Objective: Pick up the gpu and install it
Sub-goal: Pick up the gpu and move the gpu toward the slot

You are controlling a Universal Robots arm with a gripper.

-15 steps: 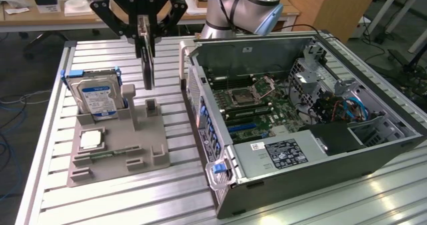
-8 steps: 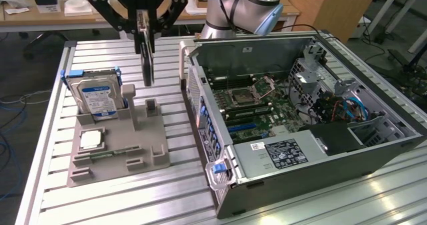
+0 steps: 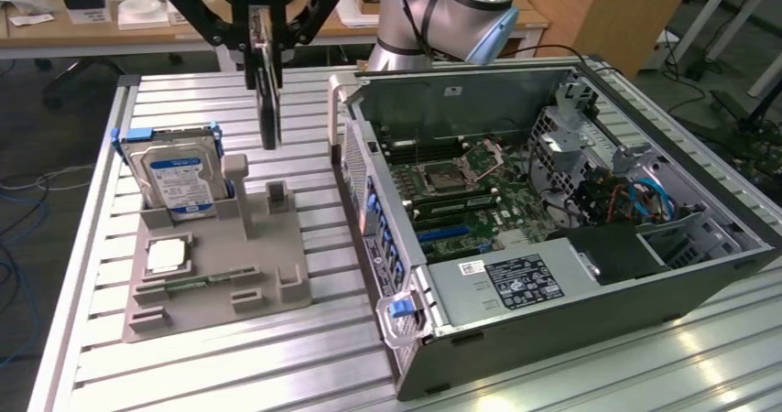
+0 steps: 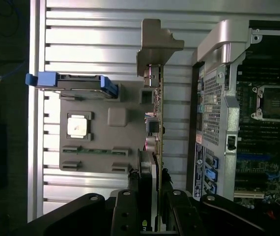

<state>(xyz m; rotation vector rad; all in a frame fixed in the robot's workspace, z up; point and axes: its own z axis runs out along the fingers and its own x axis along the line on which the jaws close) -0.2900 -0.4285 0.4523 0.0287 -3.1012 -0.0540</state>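
The gpu (image 3: 267, 96) hangs edge-on above the slatted table, between the grey parts holder (image 3: 233, 247) and the open computer case (image 3: 514, 339). My gripper (image 3: 271, 44) is shut on its upper edge, and the card is clear of the holder. In the wrist view the gpu (image 4: 157, 113) runs away from the fingers (image 4: 130, 206) as a thin card. Its silver bracket (image 4: 155, 44) is at the far end and a black fan bulges near the grip. The case's motherboard (image 3: 471, 188) lies exposed, with blue slots (image 3: 446, 232) at its near side.
The holder carries an upright silver hard drive in a blue frame (image 3: 178, 178), a square processor chip (image 3: 165, 254) and a slim green memory stick (image 3: 211, 281). The arm's base (image 3: 446, 14) stands behind the case. Desks and cables surround the table.
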